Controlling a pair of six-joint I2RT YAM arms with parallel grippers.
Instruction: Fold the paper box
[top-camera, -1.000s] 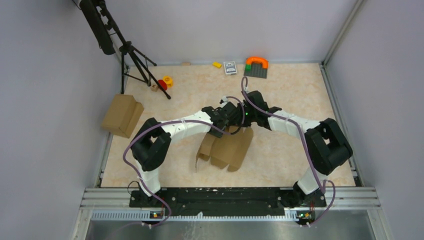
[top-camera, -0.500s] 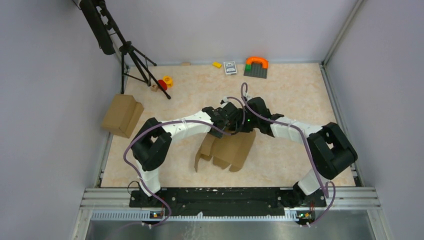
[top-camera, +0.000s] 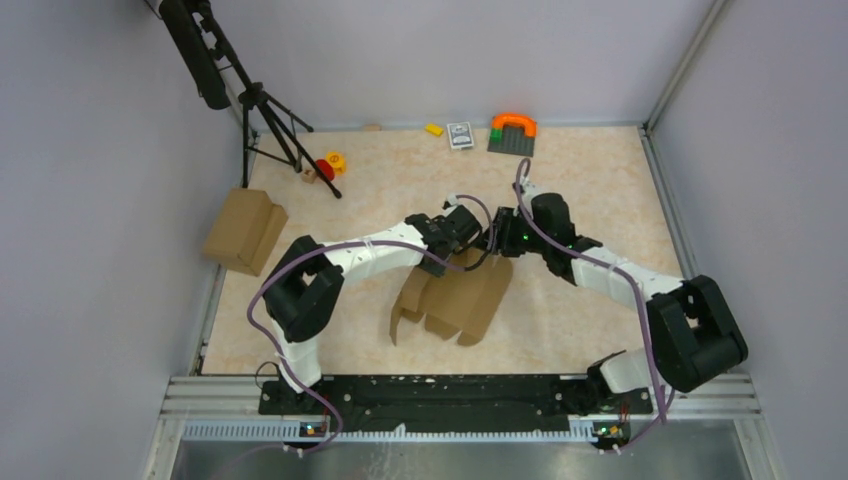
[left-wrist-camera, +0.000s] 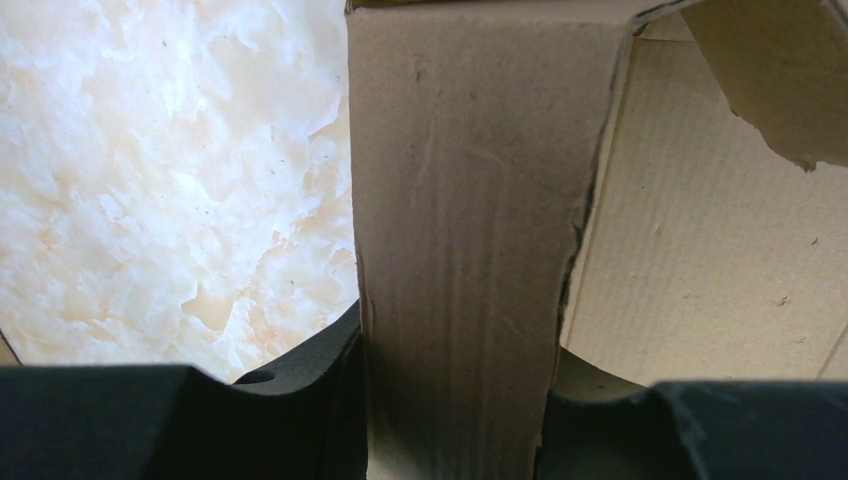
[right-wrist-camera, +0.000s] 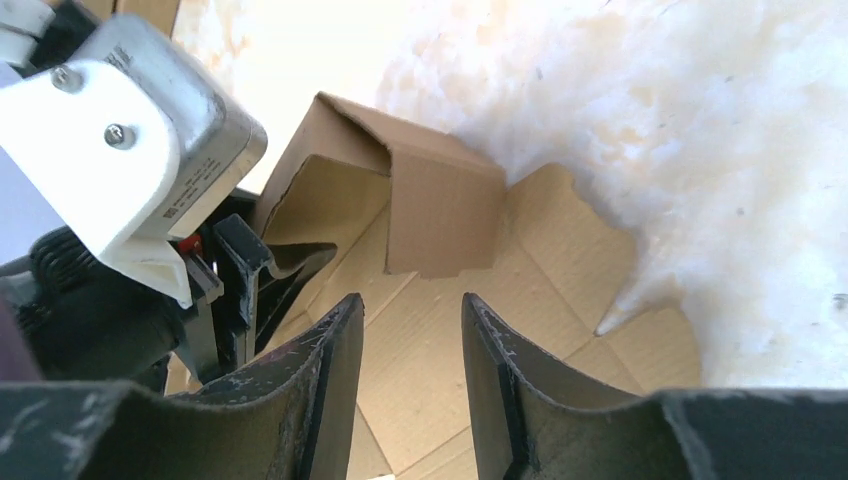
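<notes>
Paper box (top-camera: 460, 295): plain brown cardboard, partly folded, lying on the table (top-camera: 600, 180) near its middle, directly in front of both wrists.
Box shape: broad panels lie flat on the table; narrower flaps stick out on its near side.
Left gripper (left-wrist-camera: 452, 390): clamped on a strip of the paper box at its far edge. In the left wrist view the strip runs straight up between the two black fingers (left-wrist-camera: 290, 400) and fills the gap.
Right gripper (right-wrist-camera: 410, 310): jaws apart, with nothing between them. It hovers over the far edge of the paper box, just beside the left gripper.
Upright flap (right-wrist-camera: 445, 215): a bent corner of the paper box stands up from the flat panel, ahead of the right fingers (right-wrist-camera: 330, 370) and apart from them.
Stepped carton (top-camera: 243, 230): a bulkier brown carton at the left edge of the table, well apart from the paper box.
Tripod (top-camera: 265, 115): black, at the far left corner.
Far edge items: a yellow block (top-camera: 434, 129), a card pack (top-camera: 460, 134) and an orange arch (top-camera: 513, 122) on a dark plate.
</notes>
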